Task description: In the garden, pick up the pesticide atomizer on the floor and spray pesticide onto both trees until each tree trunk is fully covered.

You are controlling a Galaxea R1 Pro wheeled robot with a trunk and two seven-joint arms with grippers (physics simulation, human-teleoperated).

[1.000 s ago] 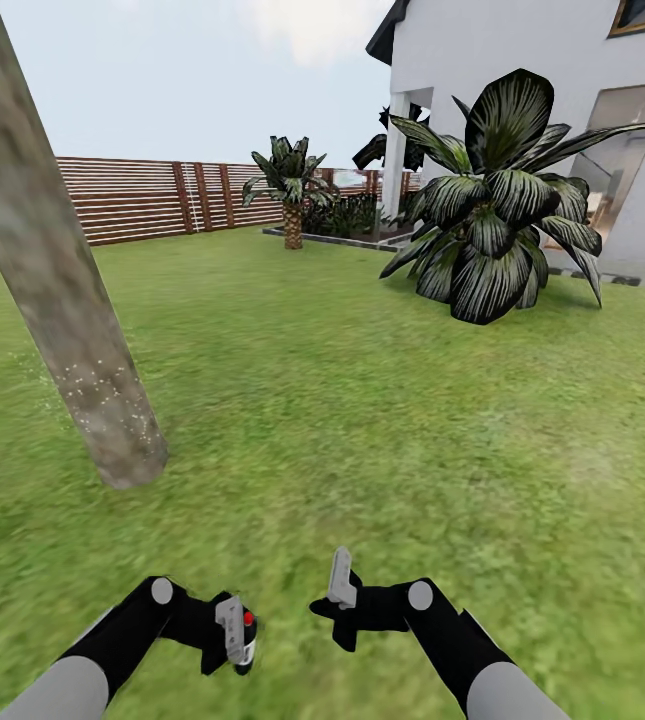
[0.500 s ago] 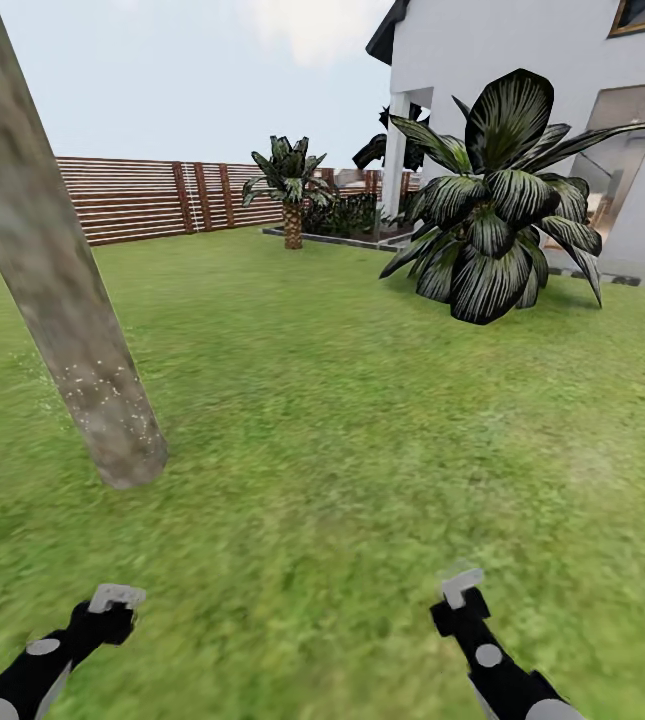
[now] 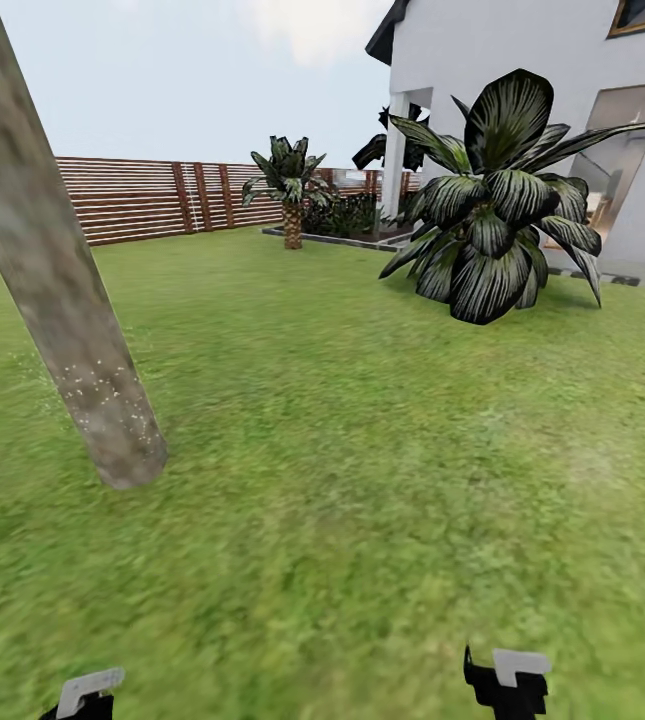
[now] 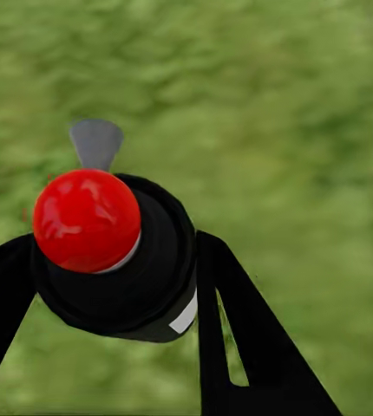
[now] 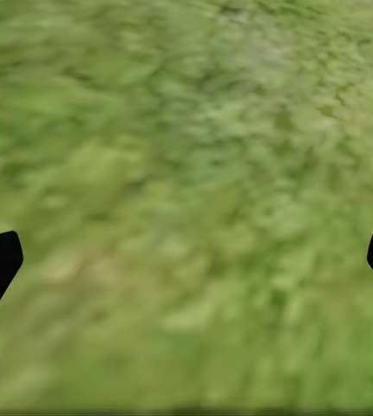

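The lawn (image 3: 362, 450) spreads across the whole head view, backed by a slatted wooden fence (image 3: 142, 200) and a white house (image 3: 522, 90) at the far right edge of the grass. 1 pale mottled tree trunk (image 3: 57, 290) leans up from the left side of the lawn, its lower part dotted with fine white specks; a big dark-leaved shrub (image 3: 492, 215) stands near the house, with a short palm (image 3: 290, 190) beyond it by the fence. The right gripper (image 5: 186, 251) hangs low over bare grass with its 2 fingers spread wide and nothing between them. The left gripper (image 4: 108, 286) is pinched around the atomizer (image 4: 108, 251), a small black bottle with a red cap and a grey nozzle, held above the grass. The bottle looks light and rigid, though its smooth round body could twist or slip, so the hold belongs on the body below the cap, leaving the nozzle clear to face the trunk.
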